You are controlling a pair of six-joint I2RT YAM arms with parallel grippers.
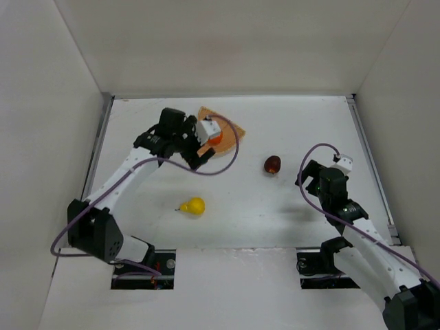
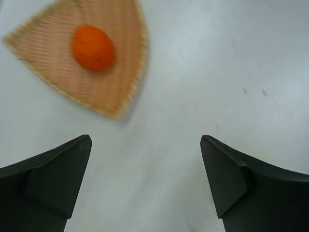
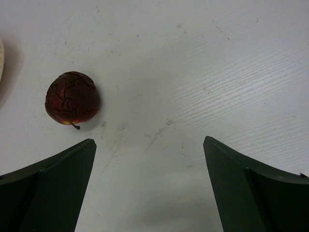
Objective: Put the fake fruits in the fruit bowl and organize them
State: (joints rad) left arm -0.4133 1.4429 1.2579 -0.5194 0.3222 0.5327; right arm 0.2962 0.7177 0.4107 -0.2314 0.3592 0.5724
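You have orange (image 2: 92, 47) in bowl (image 2: 120, 72), at far edge of table (image 1: 275, 206). Outside bowl, on table, well apart: pear (image 1: 194, 205), maroon fruit (image 3: 72, 98). Your left gripper (image 2: 146, 140) wide open, empty, near bowl. Your right gripper (image 3: 149, 141) wide open, empty, near maroon fruit.

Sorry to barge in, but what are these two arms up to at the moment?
The orange fruit lies in the fruit bowl, with the left gripper open and empty near it. The yellow pear and the maroon fruit sit on the table; the right gripper, open, hovers near the maroon one.
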